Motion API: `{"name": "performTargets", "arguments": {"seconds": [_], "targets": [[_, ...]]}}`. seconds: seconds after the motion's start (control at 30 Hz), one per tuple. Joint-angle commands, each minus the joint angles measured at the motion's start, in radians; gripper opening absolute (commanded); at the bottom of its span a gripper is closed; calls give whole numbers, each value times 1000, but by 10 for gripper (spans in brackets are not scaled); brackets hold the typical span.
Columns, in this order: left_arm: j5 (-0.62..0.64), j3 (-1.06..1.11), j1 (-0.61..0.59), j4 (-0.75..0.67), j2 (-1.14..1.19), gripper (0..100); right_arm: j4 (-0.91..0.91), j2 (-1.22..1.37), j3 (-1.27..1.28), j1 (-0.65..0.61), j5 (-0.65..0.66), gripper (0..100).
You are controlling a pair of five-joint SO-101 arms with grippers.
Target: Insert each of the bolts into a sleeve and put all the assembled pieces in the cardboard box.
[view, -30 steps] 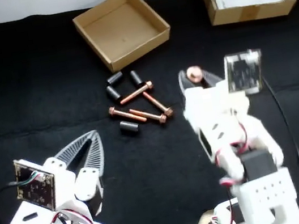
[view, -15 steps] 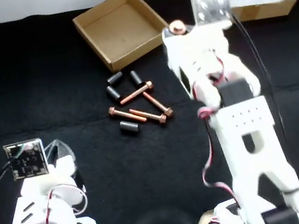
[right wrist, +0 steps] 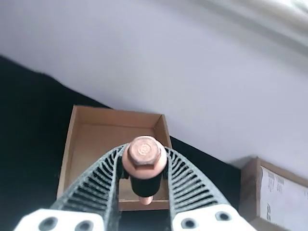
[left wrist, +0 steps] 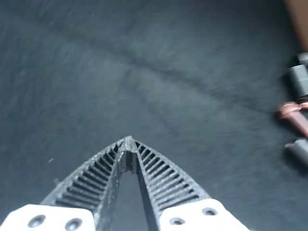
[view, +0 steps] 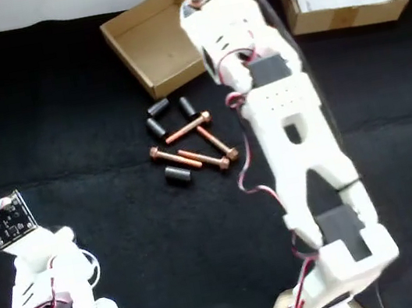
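My right gripper (right wrist: 144, 161) is shut on a copper bolt (right wrist: 143, 150) that sits in a black sleeve (right wrist: 144, 185). It hangs above the near right rim of the open cardboard box (right wrist: 113, 139). From above, the right arm stretches far back, and its gripper (view: 198, 3) is at the box's (view: 149, 49) right wall. Loose copper bolts (view: 186, 130) and several black sleeves (view: 178, 176) lie mid-table. My left gripper (left wrist: 128, 143) is shut and holds nothing, low over bare mat at the near left. A bolt head (left wrist: 288, 110) and sleeves (left wrist: 299, 79) lie off to its side.
A second cardboard box (view: 395, 8) with a printed sheet inside stands at the back right. The black mat covers the whole table. A white wall rises behind the boxes. The left arm's base (view: 53, 306) is at the front left corner.
The right arm has swung from mid-table up and back to the open box with the bolt and sleeve in its grip. The left arm has drawn back to the near left, and its gripper has stayed shut.
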Motion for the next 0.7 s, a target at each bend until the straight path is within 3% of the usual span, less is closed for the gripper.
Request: {"name": "performTargets", "arguments": {"seconds": [0.0, 0.17, 0.33, 0.67], "targets": [[-6, 45, -65, -5, -4, 9, -91, 61, -73, -18, 109, 8], [-6, 153, -125, -126, -4, 9, -277, 166, -68, 12, 276, 8], [-5, 240, -150, -282, -2, 9, -441, 292, -68, 48, 347, 8], [-5, 240, -148, -282, -4, 9, -774, 610, -79, 113, 410, 8]]}}
